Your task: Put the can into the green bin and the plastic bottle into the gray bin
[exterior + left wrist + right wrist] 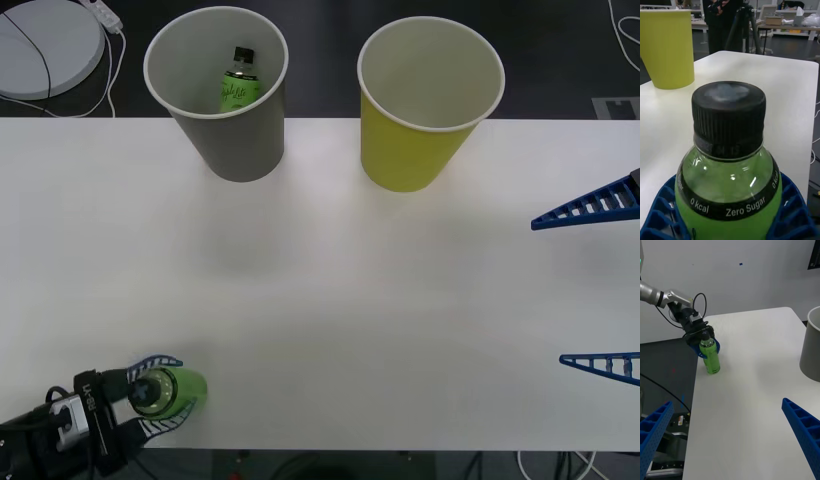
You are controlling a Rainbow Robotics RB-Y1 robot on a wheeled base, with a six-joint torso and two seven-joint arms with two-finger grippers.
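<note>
A plastic bottle [180, 388] [710, 356] [728, 176], bright green with a black cap, stands upright near the table's front left corner. My left gripper [165, 393] [703, 347] [730, 225] is shut on it just below the neck. The gray bin [235, 145] [810, 348] stands at the back left, and a second green bottle [238, 80] with a black cap rests inside it. To its right stands the green bin [410, 150] [668, 48]. My right gripper [600, 288] [728, 435] hangs open over the table's right side, holding nothing. The can is out of view.
The white table [330, 290] lies bare between the bins and the front edge. A white round device [45, 45] with cables sits on the floor beyond the back left. A tripod [743, 26] and a person stand behind the table.
</note>
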